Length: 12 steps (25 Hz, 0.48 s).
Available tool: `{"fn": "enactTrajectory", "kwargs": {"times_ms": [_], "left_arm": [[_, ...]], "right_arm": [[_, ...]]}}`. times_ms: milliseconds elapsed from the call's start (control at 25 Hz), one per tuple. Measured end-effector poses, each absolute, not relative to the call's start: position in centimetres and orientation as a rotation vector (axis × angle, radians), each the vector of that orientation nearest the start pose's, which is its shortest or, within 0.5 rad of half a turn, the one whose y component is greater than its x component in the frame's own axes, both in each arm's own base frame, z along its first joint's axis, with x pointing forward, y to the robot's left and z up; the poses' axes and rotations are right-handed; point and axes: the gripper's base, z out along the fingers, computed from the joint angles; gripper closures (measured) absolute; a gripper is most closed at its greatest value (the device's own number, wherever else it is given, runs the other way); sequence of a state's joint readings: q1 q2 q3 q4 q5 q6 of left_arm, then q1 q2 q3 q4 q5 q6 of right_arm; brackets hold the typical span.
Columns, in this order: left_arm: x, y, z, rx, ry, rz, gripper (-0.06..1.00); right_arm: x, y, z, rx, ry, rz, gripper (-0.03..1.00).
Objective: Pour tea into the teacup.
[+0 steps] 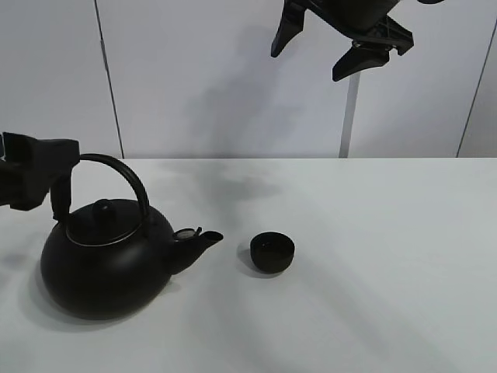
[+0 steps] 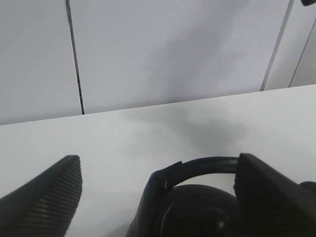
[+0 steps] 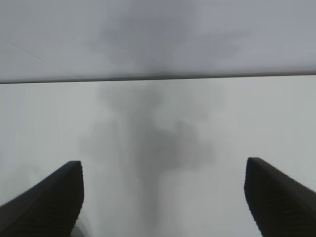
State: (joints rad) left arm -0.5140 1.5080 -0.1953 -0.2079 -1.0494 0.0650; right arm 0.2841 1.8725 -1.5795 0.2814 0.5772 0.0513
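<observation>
Black teacup (image 1: 272, 252), small, round, handleless, upright, seemingly empty

One kettle (image 1: 105, 268) stands on the one white table (image 1: 388, 256), and it carries one arched handle (image 1: 124, 177), one lid knob (image 1: 102, 207) and one spout (image 1: 200, 238). One teacup (image 1: 272, 252) sits just beside the spout. Two grippers are in view: the left gripper (image 1: 54, 183) by the kettle's handle and the right gripper (image 1: 314, 62) raised high above the table. Each gripper shows two fingers, so four fingers in all, spread apart
</observation>
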Motion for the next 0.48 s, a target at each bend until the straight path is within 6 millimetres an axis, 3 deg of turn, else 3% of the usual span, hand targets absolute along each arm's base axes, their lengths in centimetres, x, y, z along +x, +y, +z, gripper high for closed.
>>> {"fn": "enactTrajectory", "kwargs": {"times_ms": [320, 480], "left_arm": [[18.4, -9.1, 18.6, 0.296, 1.851, -0.305, 0.33], [19.4, -10.4, 21.8, 0.349, 2.008, -0.363, 0.33]], "right_arm": [[41.4, 13.5, 28.9, -0.071, 2.37, 0.459, 0.36], [41.4, 13.5, 28.9, -0.071, 2.37, 0.459, 0.36]]}}
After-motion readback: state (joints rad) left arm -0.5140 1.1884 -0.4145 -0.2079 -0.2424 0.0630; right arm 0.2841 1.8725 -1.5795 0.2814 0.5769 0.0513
